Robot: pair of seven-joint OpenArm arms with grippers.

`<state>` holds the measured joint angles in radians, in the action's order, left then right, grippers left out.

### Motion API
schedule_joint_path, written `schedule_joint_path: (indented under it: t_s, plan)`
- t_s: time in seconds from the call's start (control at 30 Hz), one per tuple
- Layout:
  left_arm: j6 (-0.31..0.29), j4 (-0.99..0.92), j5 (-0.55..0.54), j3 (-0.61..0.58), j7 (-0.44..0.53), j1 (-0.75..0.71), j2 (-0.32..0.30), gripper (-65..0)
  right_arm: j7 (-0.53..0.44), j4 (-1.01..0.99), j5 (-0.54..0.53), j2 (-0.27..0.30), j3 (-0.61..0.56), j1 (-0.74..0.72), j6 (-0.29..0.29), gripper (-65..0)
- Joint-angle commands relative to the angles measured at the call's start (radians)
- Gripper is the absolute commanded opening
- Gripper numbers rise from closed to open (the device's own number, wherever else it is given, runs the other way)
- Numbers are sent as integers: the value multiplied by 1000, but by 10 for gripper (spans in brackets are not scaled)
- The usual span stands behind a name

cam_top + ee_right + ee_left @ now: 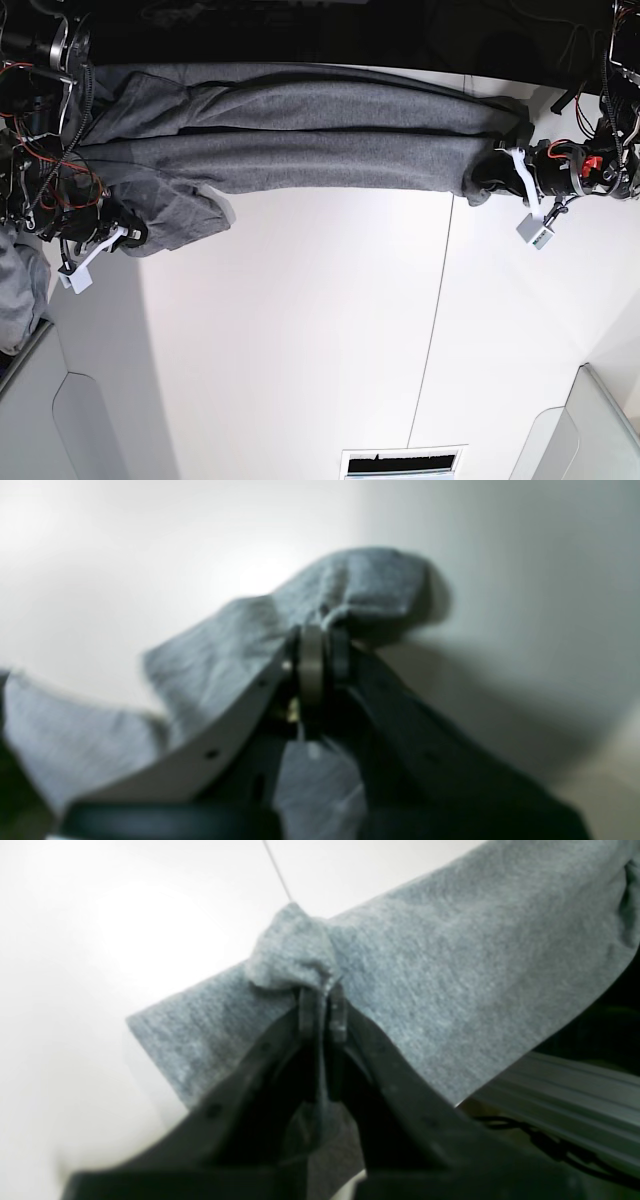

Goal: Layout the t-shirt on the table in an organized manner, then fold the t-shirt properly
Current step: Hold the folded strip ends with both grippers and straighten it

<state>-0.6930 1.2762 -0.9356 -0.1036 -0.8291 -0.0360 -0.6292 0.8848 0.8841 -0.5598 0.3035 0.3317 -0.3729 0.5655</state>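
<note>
Left jaws: pressed together on a pinched tuft of the shirt [450,970]; in the left wrist view the cloth bunches up just above the tips of the left gripper [322,1010].
Right jaws: shut too, with a fold of grey cloth humped over the tips of the right gripper [320,652]; the right wrist view is blurred, so how much cloth sits between the pads I cannot tell.
Shirt: stretched as a long, rumpled band along the far edge of the table [300,340], held at both ends; one loose flap hangs lower near the right gripper's end.
Seam: a thin dark line [437,300] crosses the table; the left gripper's end of the shirt lies just past it, the rest of the shirt on the other side.
Step in hand: judged to be the laying-out, with both ends gripped and the cloth still slack near the right gripper, not yet flat or squared.
Next move calls for: likely opening both grippers to let go of the shirt, leaving it as a band along the far edge.
Count: one shirt in the grippers, another heap of grey cloth at the left edge, one table, two grippers, one seam, two pale bins [80,420] at the near corners, well apart from the shirt.
</note>
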Motion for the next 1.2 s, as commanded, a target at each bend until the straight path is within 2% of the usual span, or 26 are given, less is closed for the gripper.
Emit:
schedule_joint_path:
  t_s: [0.0,0.07,0.17,0.3,0.53,0.7,0.77,0.87,0.9,0.97,1.03,1.17]
  plan:
    - [-5,13,-17,10,17,14,-19,-650,31,54,-63,16,3,-27,20,-650]
    - [-5,13,-17,10,17,14,-19,-650,119,133,-153,24,3,-8,26,-650]
    - [-5,13,2,10,17,14,-19,-650,189,303,-281,45,3,77,26,-650]
    - [-5,13,36,10,16,14,-19,-649,243,550,-324,81,8,239,26,-650]
    - [-5,13,39,10,16,13,-19,-649,240,831,-326,112,10,526,26,-650]
    - [-5,13,35,10,16,14,-19,-641,233,878,-276,111,10,629,26,-650]
    - [-5,13,35,10,16,13,-19,-588,216,878,-243,112,10,652,25,-650]
    - [-5,13,30,10,17,13,-19,-476,138,876,-171,111,10,674,21,-650]
    - [-5,13,21,10,17,13,-19,-448,120,875,-154,109,10,676,18,-613]
    - [-5,13,4,10,16,14,-19,-412,108,875,-139,109,10,675,7,-460]
    - [-5,13,-12,10,16,14,-19,-407,107,875,-138,109,10,675,7,-345]
    - [-5,13,-18,10,16,13,-19,-407,102,877,-149,109,11,675,6,-329]
